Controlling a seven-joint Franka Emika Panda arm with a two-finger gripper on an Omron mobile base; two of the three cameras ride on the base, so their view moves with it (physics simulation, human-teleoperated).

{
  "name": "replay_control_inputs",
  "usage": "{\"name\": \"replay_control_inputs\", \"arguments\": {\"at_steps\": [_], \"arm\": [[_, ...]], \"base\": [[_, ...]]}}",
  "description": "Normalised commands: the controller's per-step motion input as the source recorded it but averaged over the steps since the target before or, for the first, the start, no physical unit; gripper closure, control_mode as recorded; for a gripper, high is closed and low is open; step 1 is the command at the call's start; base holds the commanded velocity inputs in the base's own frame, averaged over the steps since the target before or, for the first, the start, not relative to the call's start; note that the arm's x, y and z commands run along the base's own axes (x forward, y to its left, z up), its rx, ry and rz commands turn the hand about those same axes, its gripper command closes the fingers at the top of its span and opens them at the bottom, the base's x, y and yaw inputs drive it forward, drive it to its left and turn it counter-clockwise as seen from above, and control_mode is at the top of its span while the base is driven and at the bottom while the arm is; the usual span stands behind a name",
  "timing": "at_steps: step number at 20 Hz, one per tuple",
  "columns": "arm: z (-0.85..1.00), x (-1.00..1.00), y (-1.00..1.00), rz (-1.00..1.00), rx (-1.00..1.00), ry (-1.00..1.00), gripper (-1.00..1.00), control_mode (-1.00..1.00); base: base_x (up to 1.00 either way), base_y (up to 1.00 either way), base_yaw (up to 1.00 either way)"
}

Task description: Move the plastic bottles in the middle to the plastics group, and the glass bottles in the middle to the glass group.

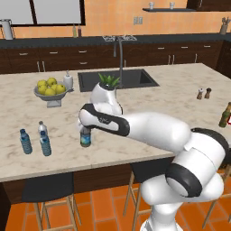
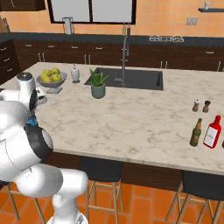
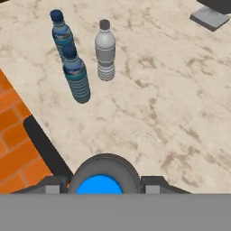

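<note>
Three bottles stand in the plastics group (image 3: pixel 83 58) at the upper left of the hand view: two blue-capped ones one behind the other and a clear whitish one with a grey-looking cap just beside them. A fourth, the blue-capped plastic bottle (image 1: pixel 85 136), sits in my gripper (image 1: pixel 85 131); in the hand view its blue cap (image 3: pixel 99 186) fills the bottom centre between the two fingers (image 3: pixel 153 184), which are closed about halfway on it. In the left base view it's lower centre-left, over the front strip of the counter (image 1: pixel 149 113), right of the group and still apart from it; can't tell if its base touches the marble. Handling guess: light, thin-walled, will flex if squeezed, smooth and a bit slippery, and tall enough to tip on set-down. Best hold is high on the body or shoulder under the cap, as now. Arm pose: reaching from the lower right across to the left, forearm roughly level, wrist bent so the hand points down at the counter. The olive-brown glass bottle (image 2: pixel 196 132) stands at the right edge next to a red bottle (image 2: pixel 212 131), well apart from all this.
</note>
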Motion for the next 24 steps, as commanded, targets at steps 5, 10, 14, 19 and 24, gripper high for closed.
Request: {"name": "replay_control_inputs", "arguments": {"at_steps": [5, 10, 14, 19, 24], "arm": [[-0.03, 0.28, 0.92, 0.00, 0.00, -0.05, 1.00, -1.00], [-0.09, 0.39, 0.34, 0.00, 0.00, 0.02, 1.00, -1.00], [-0.15, 0.32, 0.17, 0.00, 0.00, 0.06, 1.00, -1.00], [-0.29, 0.29, 0.26, 0.00, 0.00, 0.02, 1.00, -1.00], [-0.30, 0.24, 0.25, 0.00, 0.00, 0.00, 1.00, -1.00]], "base": [[0.00, 0.00, 0.00], [0.00, 0.00, 0.00], [0.00, 0.00, 0.00], [0.00, 0.00, 0.00], [0.00, 0.00, 0.00]]}}
